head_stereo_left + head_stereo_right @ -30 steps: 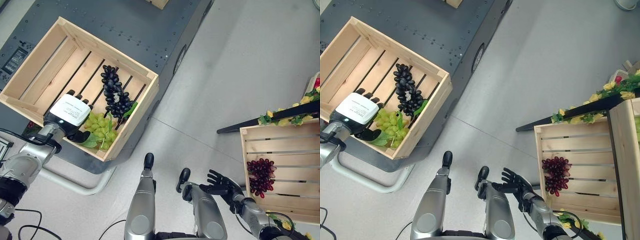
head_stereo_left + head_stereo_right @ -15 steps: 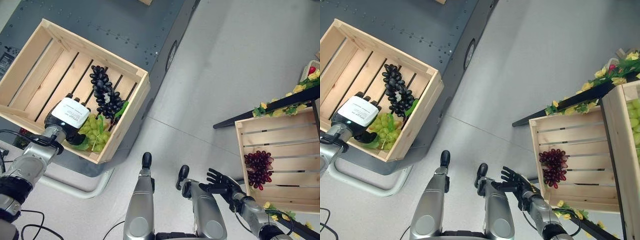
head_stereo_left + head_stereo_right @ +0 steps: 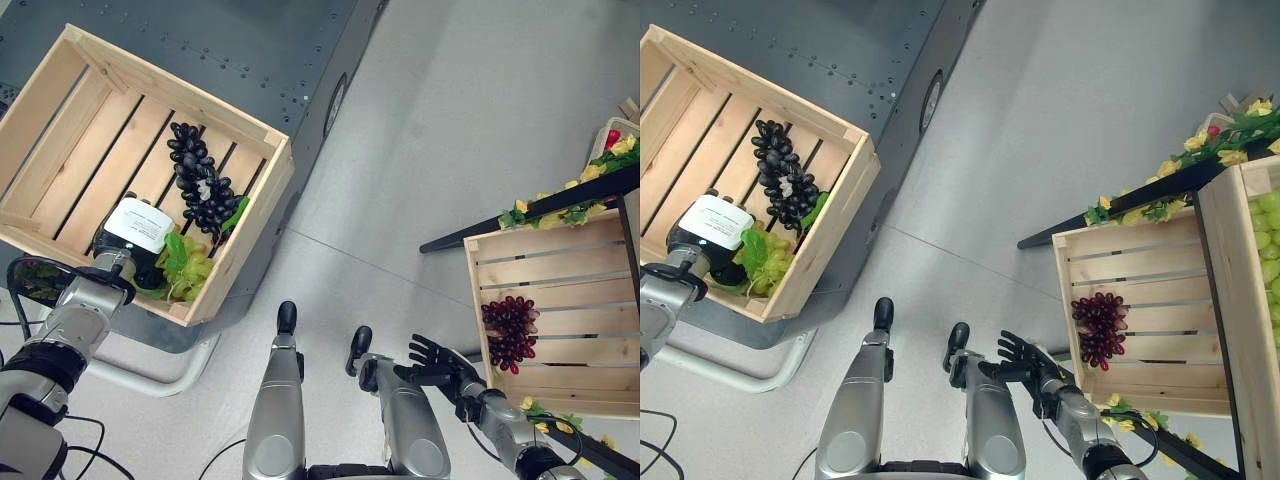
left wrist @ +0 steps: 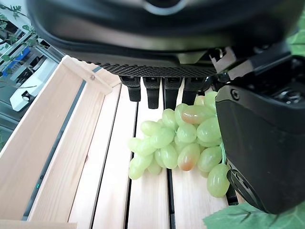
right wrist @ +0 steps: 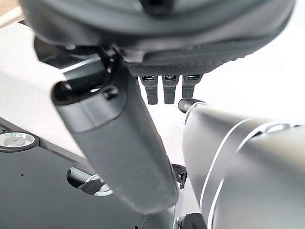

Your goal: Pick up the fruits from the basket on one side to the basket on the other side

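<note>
Nearest, low at right: right robot hand (image 3: 440,362), fingers spread and straight, empty, idle above the floor (image 3: 430,150) just left of the right crate (image 3: 560,395). Inside that right crate, a bunch of red grapes (image 3: 510,332) lying on the slats. At near left, inside the near-right corner of the left crate (image 3: 262,215): left robot hand (image 3: 128,232), white-backed, down over the green grapes (image 4: 183,143). From the wrist: fingers (image 4: 152,93) reaching just past the far side of the bunch, thumb (image 4: 259,157) bulking on the opposite side, grapes bracketed between them and resting on the slats; grip still open about the bunch, contact not plainly visible, not closing. Green bunch lying directly under the palm, its long axis running across the slats, leaf (image 3: 175,255) poking out on the right side. Just beyond, toward the far right of the same crate, black grapes (image 3: 200,185), elongated, near but apart from the hand. Left arm clearly the nearer one for this fruit; right crate well apart across the floor. Against half a second ago: whole view shifted, so camera motion; hand sunk lower over the green bunch, more of it covered, leaf now upright beside the white back; right hand unchanged.
</note>
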Robot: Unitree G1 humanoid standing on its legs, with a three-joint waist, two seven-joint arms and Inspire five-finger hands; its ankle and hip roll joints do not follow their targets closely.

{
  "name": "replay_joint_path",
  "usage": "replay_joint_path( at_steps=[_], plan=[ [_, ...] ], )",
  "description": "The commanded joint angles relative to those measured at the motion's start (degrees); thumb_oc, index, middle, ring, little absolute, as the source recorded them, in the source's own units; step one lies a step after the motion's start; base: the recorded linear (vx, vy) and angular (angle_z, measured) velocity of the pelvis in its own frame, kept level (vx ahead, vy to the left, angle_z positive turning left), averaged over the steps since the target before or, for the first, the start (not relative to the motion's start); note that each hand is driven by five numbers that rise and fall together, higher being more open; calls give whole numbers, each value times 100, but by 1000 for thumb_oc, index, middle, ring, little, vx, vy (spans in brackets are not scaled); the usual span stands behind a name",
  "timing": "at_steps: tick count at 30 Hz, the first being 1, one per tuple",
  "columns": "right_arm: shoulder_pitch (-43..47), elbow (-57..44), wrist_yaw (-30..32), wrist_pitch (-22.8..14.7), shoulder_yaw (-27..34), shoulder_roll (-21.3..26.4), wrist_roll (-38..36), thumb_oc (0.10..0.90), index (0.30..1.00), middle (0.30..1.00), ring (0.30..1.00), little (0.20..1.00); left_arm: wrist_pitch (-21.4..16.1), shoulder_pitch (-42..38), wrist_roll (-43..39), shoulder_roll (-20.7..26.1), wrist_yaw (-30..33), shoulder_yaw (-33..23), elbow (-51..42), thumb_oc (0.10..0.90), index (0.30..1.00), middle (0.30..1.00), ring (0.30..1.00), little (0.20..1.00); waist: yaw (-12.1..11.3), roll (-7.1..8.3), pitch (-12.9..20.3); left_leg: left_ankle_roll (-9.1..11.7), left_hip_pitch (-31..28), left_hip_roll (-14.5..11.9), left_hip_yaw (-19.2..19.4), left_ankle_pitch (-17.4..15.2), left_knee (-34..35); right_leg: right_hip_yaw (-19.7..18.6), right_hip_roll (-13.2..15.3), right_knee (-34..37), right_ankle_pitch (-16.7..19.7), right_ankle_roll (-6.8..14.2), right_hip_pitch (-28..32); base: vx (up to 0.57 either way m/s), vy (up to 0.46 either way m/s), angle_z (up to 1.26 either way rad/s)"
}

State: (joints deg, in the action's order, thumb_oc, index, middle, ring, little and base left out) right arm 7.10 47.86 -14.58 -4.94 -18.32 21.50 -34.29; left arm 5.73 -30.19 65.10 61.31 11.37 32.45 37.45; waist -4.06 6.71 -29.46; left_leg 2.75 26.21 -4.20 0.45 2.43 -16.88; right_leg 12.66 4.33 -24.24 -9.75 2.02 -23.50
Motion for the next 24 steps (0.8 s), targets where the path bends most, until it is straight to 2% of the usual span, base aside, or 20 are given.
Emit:
replay_joint_path(
  at_steps=[1, 2, 3, 4, 5, 6, 8, 9, 19, 24],
  plan=[
    [-124, -249, -10, -25, 23, 292, -165, 800, 900, 900, 900, 900, 427, -227, 132, -15, 93, -252, 148, 800, 900, 900, 900, 900, 70, -25, 115, 66, 216, 277, 229, -381, -598, 127, -203, 118, 291, 101, 133, 0, 0, 0],
    [-119, -250, -6, -28, 18, 288, -172, 800, 900, 900, 900, 900, 423, -244, 138, -23, 69, -244, 152, 800, 900, 900, 900, 900, 73, -27, 114, 64, 222, 279, 227, -375, -592, 129, -199, 114, 294, 102, 122, 0, 0, 0],
    [-111, -259, 1, -21, 20, 275, -156, 800, 900, 900, 900, 900, 407, -266, 153, -50, 34, -241, 162, 778, 867, 867, 867, 867, 74, -27, 112, 63, 223, 287, 223, -366, -580, 126, -195, 119, 305, 111, 111, 0, 0, 0],
    [-100, -267, 2, -24, 7, 272, -148, 800, 900, 900, 900, 900, 416, -295, 118, -59, 46, -210, 196, 695, 742, 742, 742, 742, 74, -21, 106, 64, 215, 289, 225, -364, -567, 126, -194, 139, 314, 113, 116, 0, 0, 0],
    [-98, -257, -2, -36, 4, 269, -153, 800, 900, 900, 900, 900, 415, -303, 130, -68, 40, -210, 202, 660, 691, 691, 691, 691, 62, -19, 93, 59, 185, 292, 231, -382, -563, 131, -191, 132, 301, 117, 132, 0, 0, 0],
    [-83, -251, 11, -48, 2, 264, -184, 800, 900, 900, 900, 900, 427, -319, 115, -88, 61, -201, 241, 590, 585, 585, 585, 585, 65, -17, 100, 54, 192, 296, 225, -359, -533, 146, -187, 144, 321, 119, 109, 0, 0, 0],
    [-68, -238, 20, -62, -10, 260, -213, 800, 900, 900, 900, 900, 447, -346, 92, -108, 80, -175, 282, 533, 500, 500, 500, 500, 55, -8, 84, 50, 184, 295, 226, -382, -551, 147, -183, 119, 307, 123, 108, 0, 0, 0],
    [-47, -236, 26, -56, -24, 259, -239, 800, 900, 900, 900, 900, 429, -383, 71, -122, 143, -152, 331, 400, 300, 300, 300, 300, 55, -2, 103, 52, 189, 299, 214, -360, -514, 163, -183, 137, 320, 122, 97, 0, 0, 0],
    [-14, -237, 81, -63, -48, 252, -268, 800, 900, 900, 900, 900, 531, -420, -128, -217, 608, -151, 490, 400, 300, 300, 300, 300, 37, -6, 106, 32, 73, 340, 205, -370, -428, 178, -175, 159, 331, 134, 122, 0, 0, 0],
    [-26, -259, 50, -61, -37, 249, -276, 800, 900, 900, 900, 900, 522, -364, -227, -265, 1065, -224, 604, 400, 300, 300, 300, 300, 45, -4, 154, 24, -43, 332, 219, -359, -324, 196, -166, 228, 337, 127, 197, 0, 0, 0]
  ],
)
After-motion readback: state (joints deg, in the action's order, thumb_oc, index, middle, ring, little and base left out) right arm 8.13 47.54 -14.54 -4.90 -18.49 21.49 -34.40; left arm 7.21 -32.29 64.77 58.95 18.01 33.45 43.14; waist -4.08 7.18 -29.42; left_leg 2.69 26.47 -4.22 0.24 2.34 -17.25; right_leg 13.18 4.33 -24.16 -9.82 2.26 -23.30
